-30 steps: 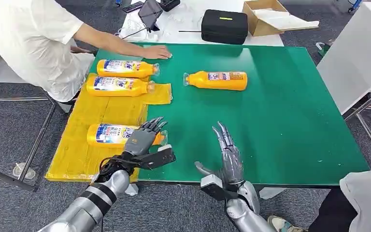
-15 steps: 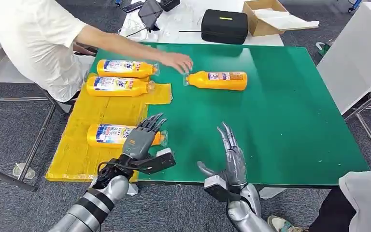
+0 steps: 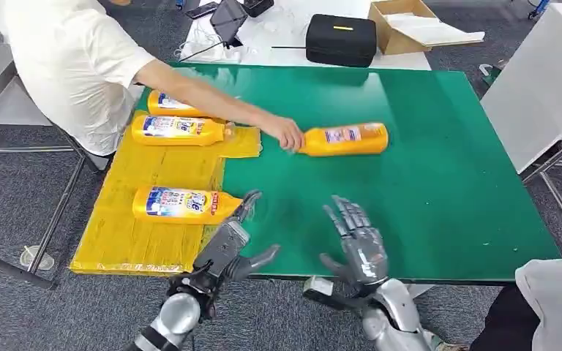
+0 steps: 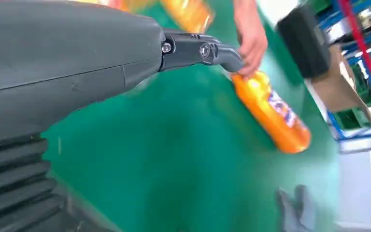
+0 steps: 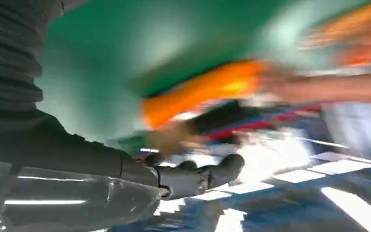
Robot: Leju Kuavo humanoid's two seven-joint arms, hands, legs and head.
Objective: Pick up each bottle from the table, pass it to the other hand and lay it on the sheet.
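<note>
An orange bottle [image 3: 345,139] lies on the green table [image 3: 410,190], and a person's hand [image 3: 287,134] holds its cap end; the same bottle [image 4: 275,113] shows in the left wrist view. Three orange bottles lie on the yellow sheet [image 3: 154,175]: one near me [image 3: 179,204], one further back [image 3: 179,129], and one [image 3: 168,103] partly hidden by the person's arm. My left hand [image 3: 227,245] hovers open over the table's near edge, just right of the nearest bottle. My right hand [image 3: 358,241] is open, fingers spread, over the near edge. The right wrist view is blurred.
A person in a white shirt [image 3: 73,66] leans in from the far left, arm stretched across the table. A black case [image 3: 340,40] and a cardboard box [image 3: 410,25] sit on the white table behind. A white cabinet [image 3: 541,80] stands at the right.
The person's hand reached from the far edge to the lone bottle and dragged it nearer and rightward. Both my hands drew back toward the near edge.
</note>
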